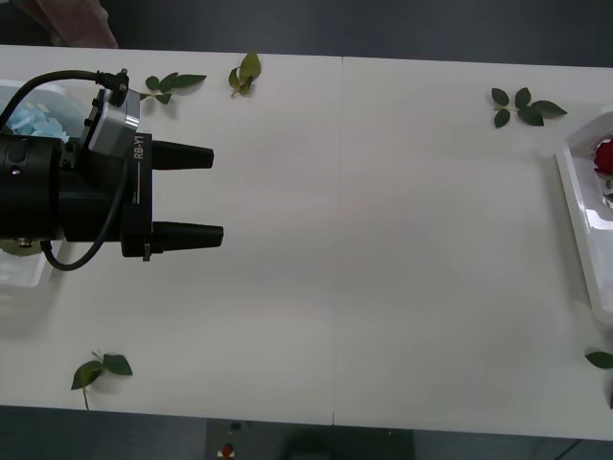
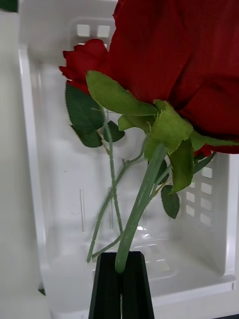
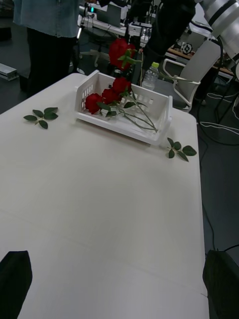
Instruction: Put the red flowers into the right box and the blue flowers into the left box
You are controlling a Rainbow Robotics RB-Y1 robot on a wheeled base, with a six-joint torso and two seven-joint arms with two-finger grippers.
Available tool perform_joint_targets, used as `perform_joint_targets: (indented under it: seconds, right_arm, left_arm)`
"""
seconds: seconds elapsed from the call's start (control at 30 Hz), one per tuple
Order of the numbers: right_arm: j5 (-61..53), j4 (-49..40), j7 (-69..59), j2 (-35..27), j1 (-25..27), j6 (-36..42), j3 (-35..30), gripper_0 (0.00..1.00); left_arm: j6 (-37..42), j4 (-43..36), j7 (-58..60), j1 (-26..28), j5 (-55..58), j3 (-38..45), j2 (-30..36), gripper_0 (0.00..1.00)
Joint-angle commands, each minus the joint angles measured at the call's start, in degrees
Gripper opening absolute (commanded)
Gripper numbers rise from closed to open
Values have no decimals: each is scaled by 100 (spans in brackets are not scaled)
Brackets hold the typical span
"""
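My right gripper (image 2: pixel 121 256) is shut on the green stem of a red rose (image 2: pixel 174 55), whose big bloom hangs over the right box (image 2: pixel 59 199). In the left wrist view this held rose (image 3: pixel 118 50) hovers above the right box (image 3: pixel 127 127), where three red flowers (image 3: pixel 107 97) lie. The front view shows that box (image 1: pixel 575 211) at the table's right edge with a red bloom (image 1: pixel 604 155) in it. My left gripper (image 1: pixel 217 195) is open and empty above the table's left part, beside the left box (image 1: pixel 24 273) holding blue flowers (image 1: pixel 34 120).
Loose green leaf sprigs lie along the far edge (image 1: pixel 172 84) (image 1: pixel 244 72) (image 1: pixel 525 105), at the near left (image 1: pixel 101 369) and at the near right (image 1: pixel 601 359). A person (image 3: pixel 50 20) stands by the table's end near the right box. A bottle (image 3: pixel 150 76) stands behind it.
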Motion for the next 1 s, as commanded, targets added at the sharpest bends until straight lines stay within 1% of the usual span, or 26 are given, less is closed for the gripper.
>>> perform_joint_targets:
  seconds: [0.03, 0.23, 0.5, 0.63, 0.7, 0.77, 0.8, 0.83, 0.87, 0.9, 0.93, 1.0]
  right_arm:
    - [-56, 321, 358, -286, 54, -440, -71, 0]
    - [-197, 857, 402, -321, 265, -1319, 34, 0]
    - [-513, 1807, 402, -383, 362, -2567, 702, 0]
    - [-715, 2097, 410, -383, 371, -3033, 1001, 0]
    - [-733, 2141, 410, -374, 397, -3218, 1106, 3]
    - [-777, 2141, 410, -374, 459, -3341, 1177, 8]
    - [-821, 2141, 410, -383, 485, -3411, 1221, 14]
    - [-847, 2141, 410, -374, 512, -3455, 1238, 24]
    - [-918, 2141, 419, -374, 538, -3508, 1247, 41]
    - [-970, 2141, 437, -374, 564, -3534, 1247, 54]
    - [-1023, 2141, 454, -374, 564, -3534, 1247, 71]
    - [-1111, 2141, 525, -383, 573, -3525, 1247, 92]
  left_arm:
    - [-4, -139, -205, 14, 49, 36, 101, 100]
    - [-4, -139, -205, 14, 49, 36, 101, 100]
    - [-4, -139, -205, 14, 49, 36, 101, 100]
    - [-4, -139, -205, 14, 49, 36, 101, 100]
    - [-4, -139, -205, 14, 49, 36, 101, 100]
    - [-4, -139, -205, 14, 49, 36, 101, 100]
    - [-4, -139, -205, 14, 49, 36, 101, 100]
    - [-4, -139, -205, 14, 49, 36, 101, 100]
    - [-4, -139, -205, 14, 49, 36, 101, 100]
    - [-4, -139, -205, 14, 49, 36, 101, 100]
    - [-4, -139, -205, 14, 49, 36, 101, 100]
    - [-4, -139, -205, 14, 49, 36, 101, 100]
